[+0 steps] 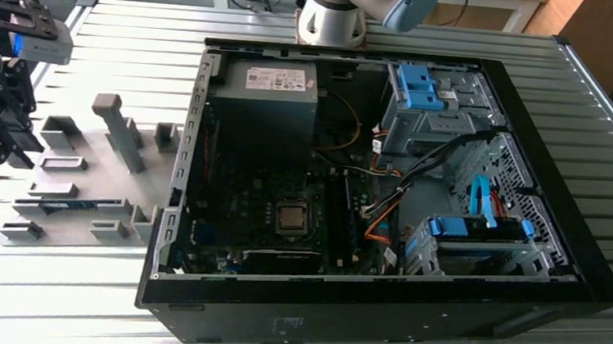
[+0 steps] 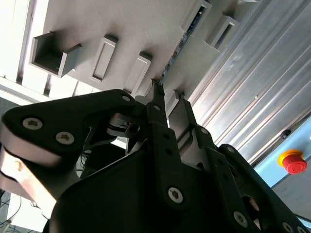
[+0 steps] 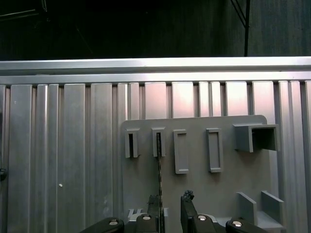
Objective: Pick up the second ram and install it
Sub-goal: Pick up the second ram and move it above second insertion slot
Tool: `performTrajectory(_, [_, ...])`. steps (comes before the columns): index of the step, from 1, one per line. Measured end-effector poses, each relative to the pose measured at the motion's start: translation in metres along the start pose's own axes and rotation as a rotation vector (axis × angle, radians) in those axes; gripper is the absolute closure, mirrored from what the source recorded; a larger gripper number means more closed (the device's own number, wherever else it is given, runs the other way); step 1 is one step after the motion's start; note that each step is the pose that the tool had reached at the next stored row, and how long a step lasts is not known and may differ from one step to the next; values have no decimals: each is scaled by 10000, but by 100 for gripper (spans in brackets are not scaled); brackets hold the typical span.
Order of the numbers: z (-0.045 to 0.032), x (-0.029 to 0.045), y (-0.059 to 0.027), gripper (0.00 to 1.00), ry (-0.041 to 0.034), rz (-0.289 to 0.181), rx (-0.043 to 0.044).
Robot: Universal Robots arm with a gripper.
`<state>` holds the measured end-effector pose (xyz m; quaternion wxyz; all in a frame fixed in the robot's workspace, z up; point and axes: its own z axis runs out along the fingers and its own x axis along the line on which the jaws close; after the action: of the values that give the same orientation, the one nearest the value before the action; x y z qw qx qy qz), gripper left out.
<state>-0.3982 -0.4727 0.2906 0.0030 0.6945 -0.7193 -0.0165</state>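
Observation:
The second ram (image 3: 159,167) stands on edge in a slot of the grey holder plate (image 3: 228,179), seen as a thin dark line running from a holder block toward my fingers. My gripper (image 3: 171,208) is open and hovers over the stick's near end, with the stick inside the gap, close beside one finger (image 3: 154,211). In the second wrist view the ram (image 2: 181,44) leads down to the gripper (image 2: 169,101). In the exterior view the gripper (image 1: 10,147) hangs at the far left above the plate, and the ram (image 1: 72,202) shows as a blue-green strip.
The open black computer case (image 1: 564,241) lies to the exterior view's right of the plate, its motherboard (image 1: 270,218) exposed. Tall grey blocks (image 1: 119,128) rise from the plate. A red stop button (image 2: 291,161) sits beyond the slatted metal table (image 3: 63,160).

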Motion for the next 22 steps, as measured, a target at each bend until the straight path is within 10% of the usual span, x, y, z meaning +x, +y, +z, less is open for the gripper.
performTrajectory(22, [114,2,-3,68,53,1,2])
